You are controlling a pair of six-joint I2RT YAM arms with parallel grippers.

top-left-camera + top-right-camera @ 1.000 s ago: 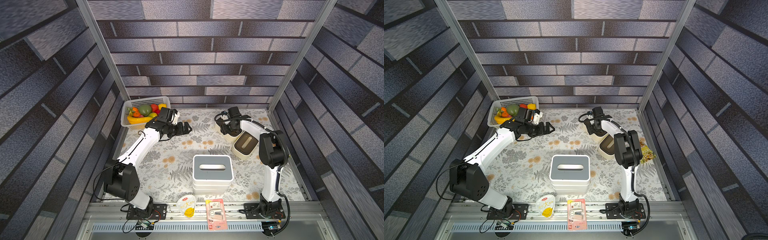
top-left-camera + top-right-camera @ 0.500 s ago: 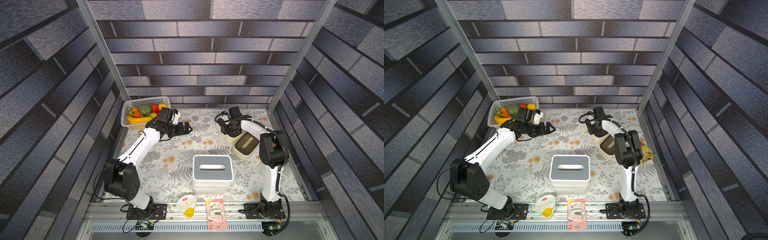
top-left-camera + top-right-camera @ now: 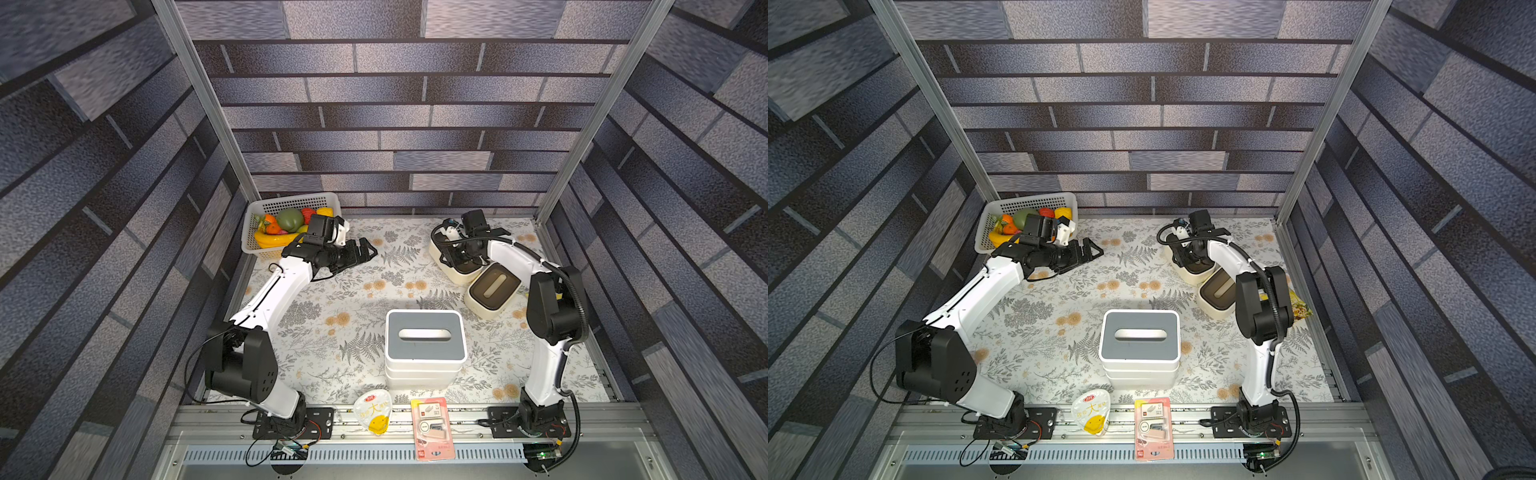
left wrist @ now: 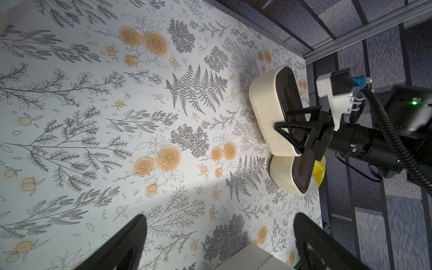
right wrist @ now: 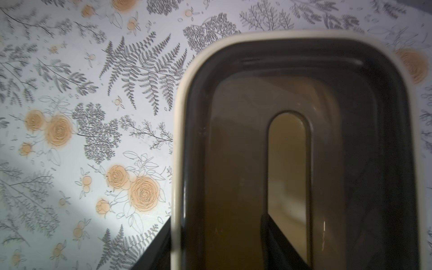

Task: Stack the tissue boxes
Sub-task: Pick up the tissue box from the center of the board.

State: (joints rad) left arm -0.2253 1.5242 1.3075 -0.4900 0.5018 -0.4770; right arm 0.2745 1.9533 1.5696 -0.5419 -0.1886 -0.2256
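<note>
Right wrist: R tool pinches dark-lid tissue box wall via slot; L tool wide open, empty.

Dim, uneven light; blurry right-wrist close-up.

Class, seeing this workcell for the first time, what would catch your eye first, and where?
First, the stack of white rectangular tissue boxes topped by a grey slotted lid, front and centre on the floral-print tabletop. Next, the right gripper at the far right, clamped on a rounded cream tissue box with a dark brown lid, one finger through its slot. The white perforated plastic basket of bright fruit fills the far left corner.
</note>
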